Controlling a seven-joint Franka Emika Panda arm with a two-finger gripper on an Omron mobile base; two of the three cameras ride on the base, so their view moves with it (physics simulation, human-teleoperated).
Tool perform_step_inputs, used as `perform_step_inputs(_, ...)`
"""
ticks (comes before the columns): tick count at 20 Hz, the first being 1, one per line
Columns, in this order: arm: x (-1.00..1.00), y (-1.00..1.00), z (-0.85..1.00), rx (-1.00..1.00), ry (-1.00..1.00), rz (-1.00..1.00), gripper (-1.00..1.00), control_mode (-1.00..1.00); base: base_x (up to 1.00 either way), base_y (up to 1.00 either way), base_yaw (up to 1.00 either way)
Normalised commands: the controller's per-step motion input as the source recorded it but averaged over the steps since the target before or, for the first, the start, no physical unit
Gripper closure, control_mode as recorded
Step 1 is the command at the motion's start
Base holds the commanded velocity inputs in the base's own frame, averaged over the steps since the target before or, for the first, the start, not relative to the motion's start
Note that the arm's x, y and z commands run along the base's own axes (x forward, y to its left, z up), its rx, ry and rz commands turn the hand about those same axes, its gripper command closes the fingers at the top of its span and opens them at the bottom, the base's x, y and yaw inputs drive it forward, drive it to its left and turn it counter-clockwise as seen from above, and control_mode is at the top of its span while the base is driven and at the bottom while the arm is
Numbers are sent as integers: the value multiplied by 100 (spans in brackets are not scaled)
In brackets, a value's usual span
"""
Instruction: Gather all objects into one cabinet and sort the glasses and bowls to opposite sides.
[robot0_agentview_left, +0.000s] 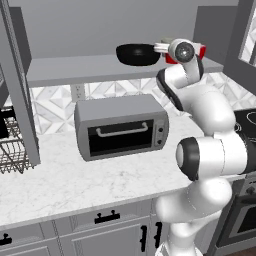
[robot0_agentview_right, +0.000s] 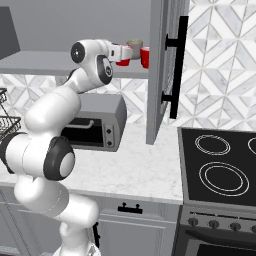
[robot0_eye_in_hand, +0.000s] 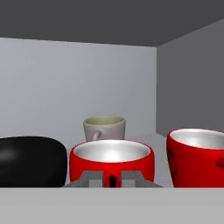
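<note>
**Tech:** Where you have the hand now, the nearer red cup (robot0_eye_in_hand: 112, 159) sits dead centre in the hand view, upright on the cabinet shelf (robot0_agentview_left: 75, 70), with the gripper (robot0_eye_in_hand: 112, 179) below its near rim, fingers on either side of the handle.

**Operator:** And the rest of the set?

**Tech:** You can log all four on that one shelf. Second red cup (robot0_eye_in_hand: 199, 155) stands just beside the held one, toward the cabinet's right wall. Grey-beige cup (robot0_eye_in_hand: 104, 127) is behind them, nearer the back wall, upright. Black bowl (robot0_agentview_left: 138, 54) lies to the left of the cups; whether it touches the held cup, you cannot tell from these views.

**Operator:** Surroundings?

**Tech:** From the right base view you see the gripper (robot0_agentview_right: 121, 52) reaching in over the shelf, with the open cabinet door (robot0_agentview_right: 162, 70) and its long black handle (robot0_agentview_right: 176, 67) just right of the cups. Below the shelf, the toaster oven (robot0_agentview_left: 122, 127) stands on the marble counter (robot0_agentview_left: 75, 185). Dish rack (robot0_agentview_left: 11, 150) at the counter's left end, stove (robot0_agentview_right: 220, 167) at its right.
</note>
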Motion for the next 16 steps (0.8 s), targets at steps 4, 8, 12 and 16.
perform_step_inputs(4,0,0,0,0,0,0,100,-100,0,0,0)
perform_step_inputs(8,0,11,-25,8,2,0,-100,-100,0,0,0)
perform_step_inputs(12,0,14,-22,12,3,0,-100,-100,0,0,0)
perform_step_inputs(16,0,0,0,7,0,0,-100,-100,0,0,0)
